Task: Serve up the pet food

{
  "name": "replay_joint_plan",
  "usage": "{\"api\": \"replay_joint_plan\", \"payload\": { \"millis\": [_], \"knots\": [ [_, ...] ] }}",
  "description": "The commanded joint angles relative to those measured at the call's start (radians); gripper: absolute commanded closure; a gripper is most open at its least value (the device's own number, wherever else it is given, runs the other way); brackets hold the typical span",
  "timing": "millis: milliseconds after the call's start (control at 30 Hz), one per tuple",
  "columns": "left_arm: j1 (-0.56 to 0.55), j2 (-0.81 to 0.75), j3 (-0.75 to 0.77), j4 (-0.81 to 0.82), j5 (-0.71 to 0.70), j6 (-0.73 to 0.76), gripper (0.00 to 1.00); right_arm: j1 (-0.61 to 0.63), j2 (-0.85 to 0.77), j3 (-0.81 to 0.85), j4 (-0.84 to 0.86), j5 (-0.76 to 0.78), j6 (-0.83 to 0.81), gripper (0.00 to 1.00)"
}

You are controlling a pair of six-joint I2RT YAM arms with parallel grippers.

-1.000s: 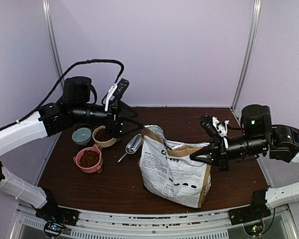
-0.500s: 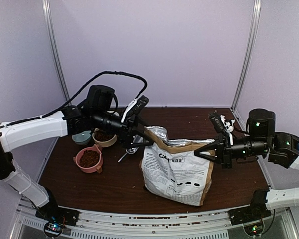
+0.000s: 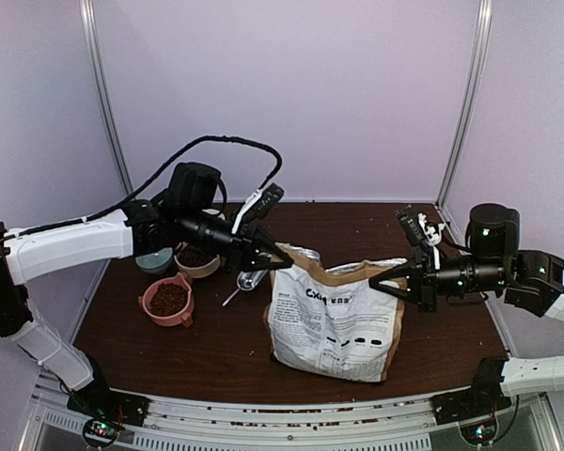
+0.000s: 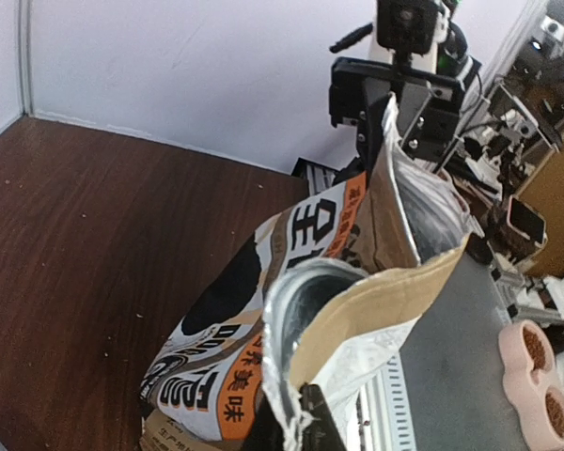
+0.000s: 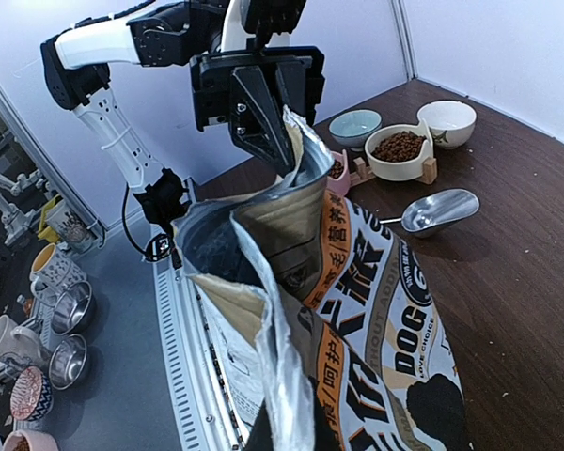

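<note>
- The left gripper (image 3: 274, 259) has its black fingers pressed together on the crinkled rim of the bag (image 3: 334, 319), at the left corner of the mouth, near the centre of the top view
- The right gripper (image 3: 397, 280) is clamped just as tightly on the opposite corner, right of centre, and the mouth gapes between the two grips
- The bag is a stiff, creased foil pouch, silver inside, tan along the lip, and printed in white, orange and black outside
- It stands upright on the dark wood-grain table (image 3: 197, 348)
- The inside of the bag shows silver in the wrist views
- The pet food (image 3: 168, 299) is a loose mass of tiny reddish-brown pellets
- It fills a pink bowl (image 3: 150, 305) at the left and a round tan bowl (image 3: 205, 271) just behind it, both apart from the bag
- A shiny metal scoop (image 5: 439, 209) lies on the table between the tan bowl and the bag
- A smooth teal bowl (image 3: 154, 258) sits beside the tan bowl
- A white bowl (image 5: 446, 117) shows at the upper right of the right wrist view
</note>
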Motion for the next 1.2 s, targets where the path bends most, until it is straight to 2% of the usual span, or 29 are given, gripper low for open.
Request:
{"api": "replay_joint_plan", "payload": {
  "millis": [0, 133, 367, 633, 767, 833, 900, 967, 1067, 1167],
  "knots": [
    [-0.012, -0.059, -0.017, 0.061, -0.006, -0.02, 1.0, -0.03, -0.046, 0.033, 0.205, 0.103, 0.016, 1.0],
    [0.0, -0.167, -0.064, 0.124, -0.044, -0.065, 1.0, -0.042, -0.058, 0.059, 0.173, 0.159, 0.013, 1.0],
    [0.033, -0.356, -0.222, 0.332, -0.074, -0.207, 1.0, -0.068, -0.02, 0.058, 0.16, 0.242, 0.031, 1.0],
    [0.123, -0.412, -0.321, 0.371, -0.078, -0.225, 1.0, -0.082, 0.065, 0.022, 0.286, 0.153, 0.047, 1.0],
    [0.19, -0.411, -0.367, 0.471, -0.065, -0.284, 1.0, -0.09, 0.107, 0.026, 0.309, 0.026, 0.049, 0.99],
    [0.191, -0.392, -0.349, 0.465, -0.04, -0.286, 1.0, -0.092, 0.11, 0.038, 0.305, -0.078, 0.053, 0.82],
    [0.19, -0.372, -0.33, 0.456, -0.006, -0.287, 1.0, -0.091, 0.096, 0.042, 0.292, -0.116, 0.051, 0.59],
    [0.19, -0.362, -0.318, 0.445, 0.006, -0.284, 1.0, -0.095, 0.074, 0.038, 0.264, -0.121, 0.036, 0.47],
    [0.191, -0.361, -0.314, 0.439, 0.006, -0.277, 1.0, -0.119, 0.055, 0.026, 0.237, -0.123, 0.023, 0.36],
    [0.191, -0.361, -0.312, 0.428, 0.004, -0.272, 1.0, -0.137, 0.06, 0.016, 0.255, -0.148, 0.034, 0.34]
  ]
}}
